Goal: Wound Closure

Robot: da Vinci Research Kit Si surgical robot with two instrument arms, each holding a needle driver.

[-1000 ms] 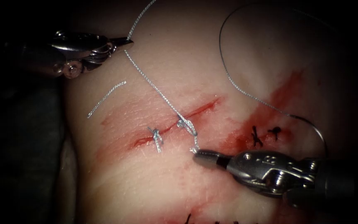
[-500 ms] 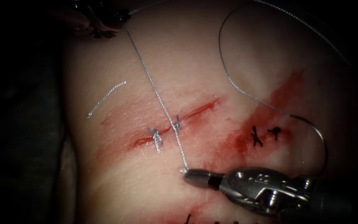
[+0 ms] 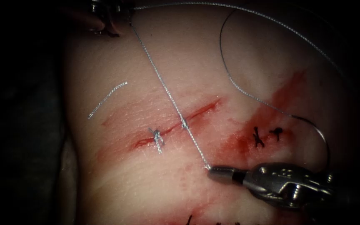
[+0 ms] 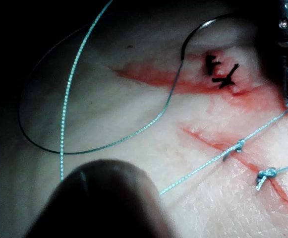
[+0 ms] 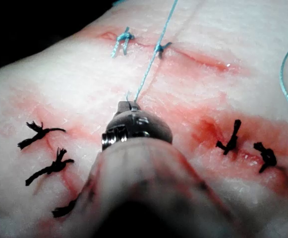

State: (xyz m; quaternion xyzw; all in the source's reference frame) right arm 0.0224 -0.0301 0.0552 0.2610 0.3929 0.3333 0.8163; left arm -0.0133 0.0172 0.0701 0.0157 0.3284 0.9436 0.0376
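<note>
The tissue [image 3: 155,62] bears a slanted cut [image 3: 201,109]. A taut thread [image 3: 159,81] runs from my left tool [image 3: 123,16], shut on it at the upper left, down through a knot [image 3: 184,123] on the cut to my right tool [image 3: 212,169], shut on the thread's short end below the cut. The right wrist view shows those jaws [image 5: 129,105] closed on the thread [image 5: 148,69]. The curved needle [image 3: 322,139] lies free on the tissue at far right, held by neither tool, with its thread trailing in a wide loop [image 3: 230,79].
A finished stitch [image 3: 157,139] sits on the cut left of the new knot. A cut end of thread [image 3: 107,99] lies at upper left. Black stitches [image 3: 257,136] sit in the red fluid [image 3: 280,96] to the right, more [image 3: 190,218] along the lower edge.
My left tool pulled up and away, and my right tool pulled down and then right. The thread drew taut and the loose knot cinched down small onto the cut.
</note>
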